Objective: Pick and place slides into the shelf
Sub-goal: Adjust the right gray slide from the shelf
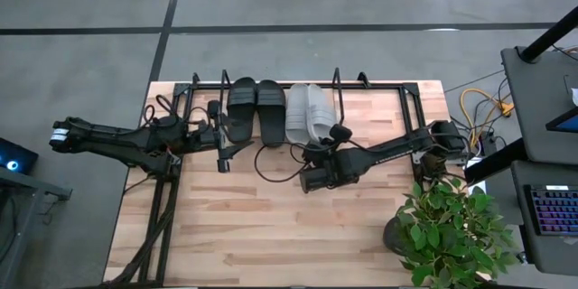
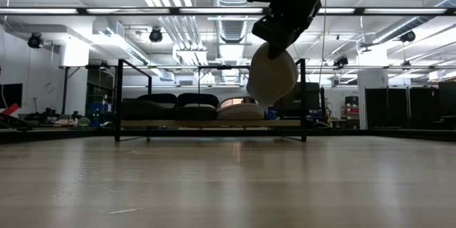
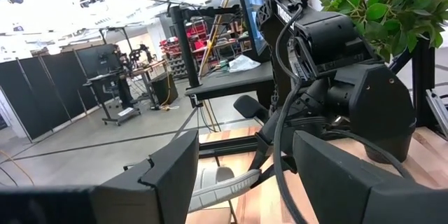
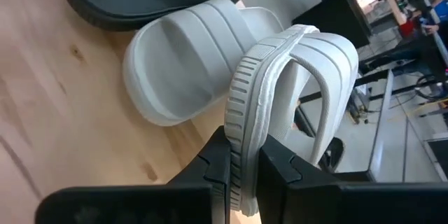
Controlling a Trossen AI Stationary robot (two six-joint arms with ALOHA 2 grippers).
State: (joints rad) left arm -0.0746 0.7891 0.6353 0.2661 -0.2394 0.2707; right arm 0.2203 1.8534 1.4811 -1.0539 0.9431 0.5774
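On the low black wire-frame shelf with wooden base: two matte black slides and one light grey slide. Fourth light grey slide raised on edge above it, pinched by right gripper. Left gripper spread open, empty.

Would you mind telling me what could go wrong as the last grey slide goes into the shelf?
1. The right gripper pinches only the thin sole edge of the grey slide, which hangs on edge; it might twist or slip out.
2. The other grey slide already lies in the shelf right beside the carried one, so it could get bumped or landed on.
3. The left gripper waits open near the black slides; the arms are close together.
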